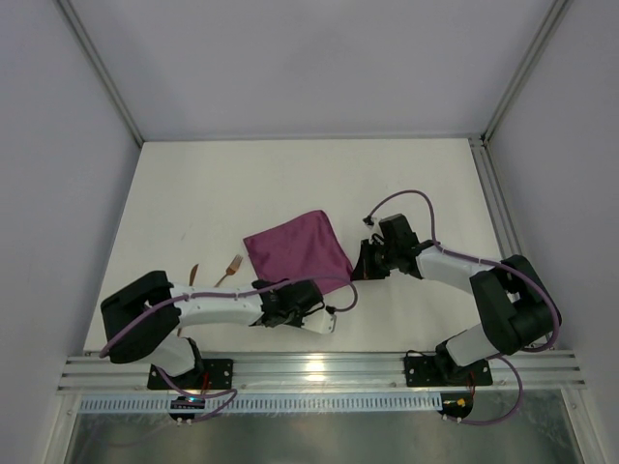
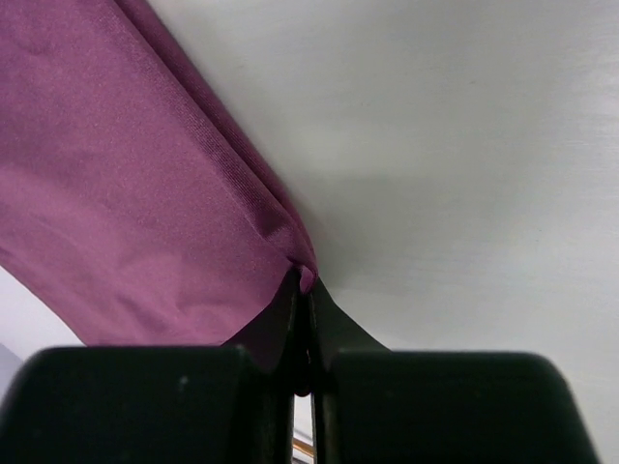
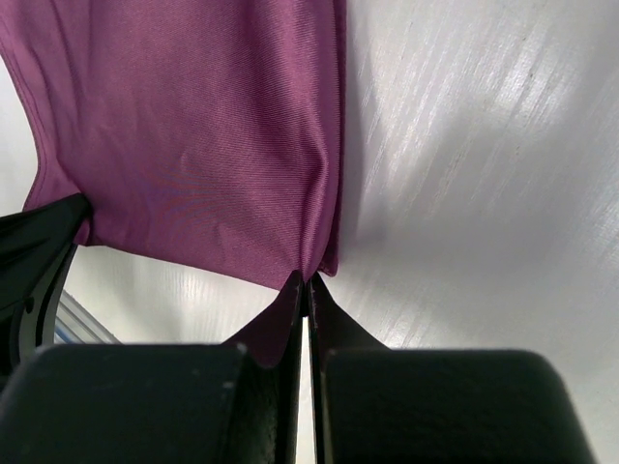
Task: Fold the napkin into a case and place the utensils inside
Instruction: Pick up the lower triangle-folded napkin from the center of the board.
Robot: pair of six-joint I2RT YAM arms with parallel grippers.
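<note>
Left hand point(image 2: 305, 286) and right hand point(image 3: 306, 281) each clamp 1 near-edge corner of the napkin point(image 1: 298, 246).

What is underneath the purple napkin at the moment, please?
White table shows around the napkin, whose corners the left gripper and right gripper pinch. Its middle hides whatever lies beneath; the utensils lie beside it.
</note>
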